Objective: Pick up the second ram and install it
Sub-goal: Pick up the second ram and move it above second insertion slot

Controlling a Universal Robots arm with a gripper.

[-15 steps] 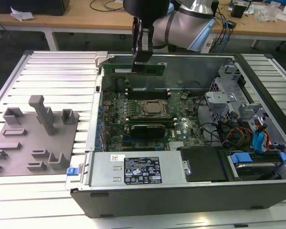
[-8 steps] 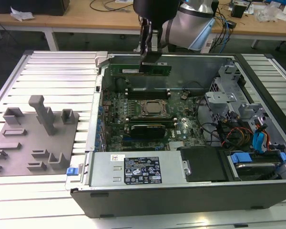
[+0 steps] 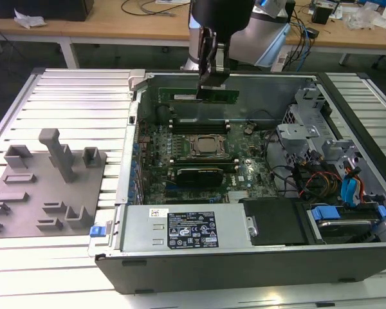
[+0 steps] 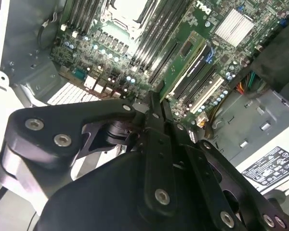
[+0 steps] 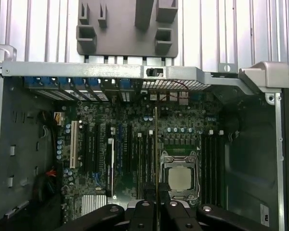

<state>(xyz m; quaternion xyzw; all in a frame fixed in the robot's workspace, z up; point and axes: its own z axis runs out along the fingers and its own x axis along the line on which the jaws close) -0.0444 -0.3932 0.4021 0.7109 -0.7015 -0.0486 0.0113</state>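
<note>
My gripper [image 3: 210, 85] hangs over the open computer case and is shut on the second ram [image 3: 199, 95], a slim green stick held level on its long edge above the motherboard's far side. In the first wrist view the ram [image 5: 156, 144] appears edge-on as a thin line rising from the gripper [image 5: 156, 191], beside the CPU socket [image 5: 179, 175]. Black slots with white end clips [image 3: 199, 122] lie below the stick, and the stick is clear of them. The second wrist view has the fingers [image 4: 151, 113] pressed together on the thin edge.
The case's back wall [image 3: 264, 90] stands just behind the stick. The CPU socket [image 3: 204, 145] is mid-board. Drive cage and cables [image 3: 321, 167] crowd the exterior view's right. The power supply [image 3: 180, 228] lines the near side. A grey tray with blocks [image 3: 45, 187] lies outside, on the exterior view's left.
</note>
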